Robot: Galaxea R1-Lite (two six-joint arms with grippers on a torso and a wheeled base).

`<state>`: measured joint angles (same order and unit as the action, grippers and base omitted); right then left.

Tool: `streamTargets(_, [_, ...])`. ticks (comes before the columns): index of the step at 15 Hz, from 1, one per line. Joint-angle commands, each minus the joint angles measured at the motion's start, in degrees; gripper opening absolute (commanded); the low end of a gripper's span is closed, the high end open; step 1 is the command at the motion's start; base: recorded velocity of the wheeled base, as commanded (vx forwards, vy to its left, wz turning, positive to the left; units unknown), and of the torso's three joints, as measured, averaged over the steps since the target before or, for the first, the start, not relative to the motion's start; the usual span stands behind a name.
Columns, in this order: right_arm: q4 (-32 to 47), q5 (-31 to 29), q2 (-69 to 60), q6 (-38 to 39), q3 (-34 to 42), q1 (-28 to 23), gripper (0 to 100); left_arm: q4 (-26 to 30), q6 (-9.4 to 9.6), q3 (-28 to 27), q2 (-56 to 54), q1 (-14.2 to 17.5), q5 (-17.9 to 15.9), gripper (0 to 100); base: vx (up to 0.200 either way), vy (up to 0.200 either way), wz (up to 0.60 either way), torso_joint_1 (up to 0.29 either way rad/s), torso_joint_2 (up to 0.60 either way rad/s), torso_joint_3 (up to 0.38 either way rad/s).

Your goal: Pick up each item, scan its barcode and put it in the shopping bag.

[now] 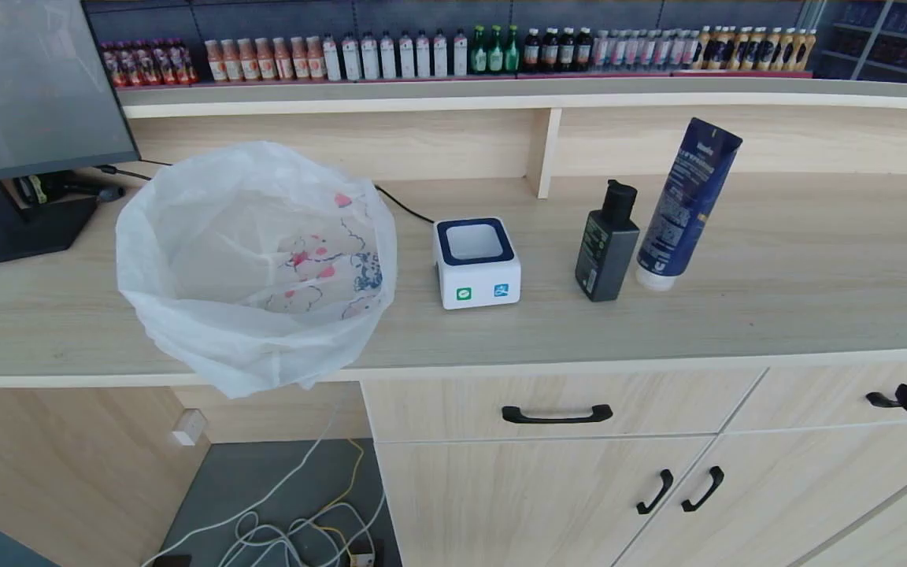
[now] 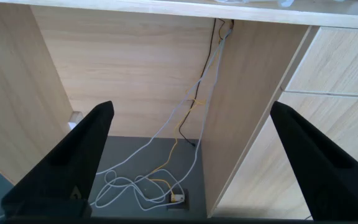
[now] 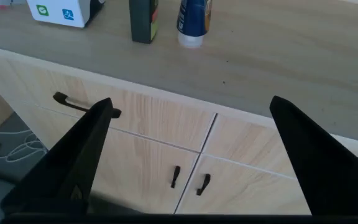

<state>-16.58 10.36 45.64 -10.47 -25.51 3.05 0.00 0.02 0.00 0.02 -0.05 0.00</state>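
Shopping bag (image 1: pixel 209 346): is sitting open at the left centre of the head view, on the front edge of the counter (image 1: pixel 776 268). Its lower part is bulging over that edge. It is white and translucent, with a cartoon print showing on its far inner wall.

Scanner (image 1: pixel 475 264): is standing at the middle of the head view, just to the right of the bag. It is a white box with a dark blue frame around its top window, and a black cable is running from behind it toward the upper left.

Dark bottle (image 1: pixel 607 244): is standing upright right of centre, with its black cap on. It is apart from the scanner and just beside the tube.

Blue tube (image 1: pixel 686 201): is standing on its white cap at the right of the dark bottle, with its crimped end reaching toward the upper right of the head view.

Left gripper (image 2: pixel 191 112): is released, with both black fingers spread wide and nothing between them. It is hanging below counter level, facing the open recess under the counter.

Right gripper (image 3: pixel 189 106): is released, with its fingers spread wide and holding nothing. It is hovering in front of the drawer fronts (image 1: pixel 556 409), above counter level. The dark bottle and the tube are showing on the counter beyond it.

Cables (image 2: pixel 160 180): are running down inside the recess and lying in loops on the grey floor.

Monitor (image 1: pixel 28 87): is filling the upper left corner of the head view.

Drink bottles (image 1: pixel 453 51): are standing in a long row on the shelf across the top of the head view.
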Motion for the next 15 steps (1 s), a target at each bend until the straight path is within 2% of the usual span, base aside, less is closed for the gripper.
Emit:
streamTargets(1, [-1.35,0.01,9.03,-0.16,-4.02,2.84,100,0.0,-0.02,0.0,-0.02,0.05,0.0,100,0.0,0.0,0.0,0.0,0.0,0.0])
streamTargets(3, [-1.44,0.01,13.16,0.1,-7.71,5.57,100,0.0,-0.02,0.0,-0.02,0.05,0.0,100,0.0,0.0,0.0,0.0,0.0,0.0])
streamTargets(6, [-13.48,-1.05,19.57,0.1,-6.21,9.7,100,0.0,-0.02,0.0,-0.02,0.05,0.0,100,0.0,0.0,0.0,0.0,0.0,0.0])
streamTargets(7, [-20.25,-3.77,22.21,0.63,-5.07,12.6,100,0.0,-0.02,0.0,-0.02,0.05,0.0,100,0.0,0.0,0.0,0.0,0.0,0.0])
streamTargets(8, [-27.19,-10.45,25.46,3.88,-4.1,19.54,100,0.0,-0.02,0.0,-0.02,-0.04,0.0,100,0.0,0.0,0.0,0.0,0.0,0.0])
streamTargets(9, [-29.83,-15.99,27.13,7.31,-4.02,24.46,100,0.0,-0.02,0.0,-0.02,-0.04,0.0,100,0.0,0.0,0.0,0.0,0.0,0.0])
streamTargets(11, [-32.2,-22.4,30.12,13.28,-5.86,29.47,100,0.0,-0.02,0.0,-0.02,-0.04,0.0,100,0.0,0.0,0.0,0.0,0.0,0.0])
streamTargets(15, [-33.43,-22.4,30.38,13.55,-6.21,29.65,100,0.0,-0.02,0.0,-0.02,-0.04,0.0,100,0.0,0.0,0.0,0.0,0.0,0.0])
